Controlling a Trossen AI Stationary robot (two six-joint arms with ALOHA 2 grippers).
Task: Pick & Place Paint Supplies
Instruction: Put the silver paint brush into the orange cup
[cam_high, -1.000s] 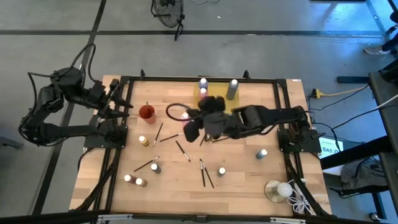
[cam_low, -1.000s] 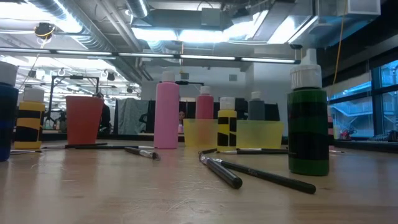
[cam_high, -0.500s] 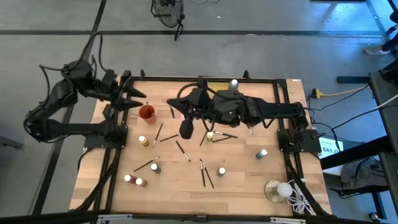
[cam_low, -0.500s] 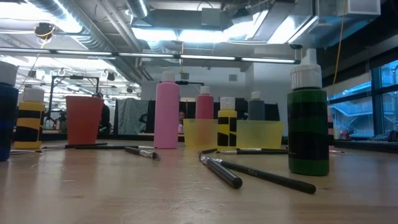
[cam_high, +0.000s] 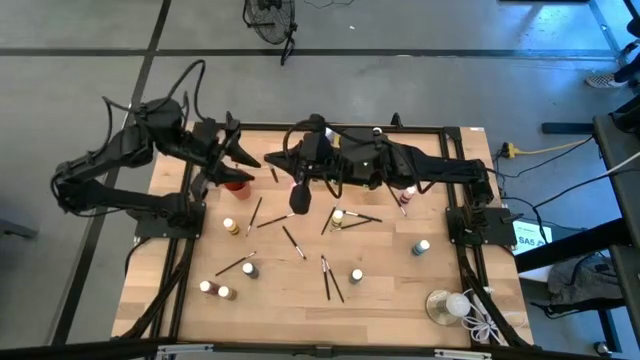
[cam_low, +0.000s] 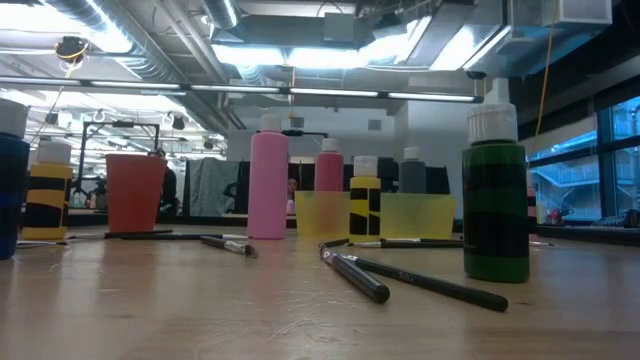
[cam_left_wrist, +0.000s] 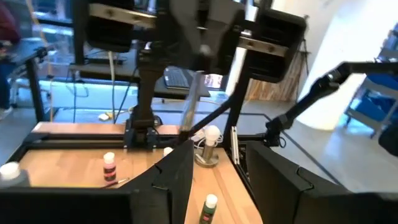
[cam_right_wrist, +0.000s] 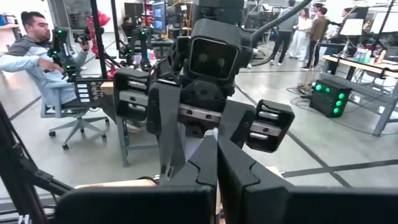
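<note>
Now both arms have swung toward each other. The left pincer (cam_high: 243, 160) hovers over the red cup (cam_high: 236, 182), fingers apart and empty; the right pincer (cam_high: 298, 196) is closed on a thin paintbrush. Paint bottles (cam_high: 421, 246) and paintbrushes (cam_high: 331, 279) lie scattered on the desk. A sign on the right seems to read "SA5".

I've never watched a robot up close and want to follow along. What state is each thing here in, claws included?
Left claw: open, raised above the table.
Right claw: shut, facing the left claw.
Red plastic cup: upright, open-topped.
Tall pink plastic bottle: upright, white cap on.
Green plastic bottle: upright, white cap on.
Thin dark paintbrushes: lying flat on the wood, except the one in the right claw.
</note>
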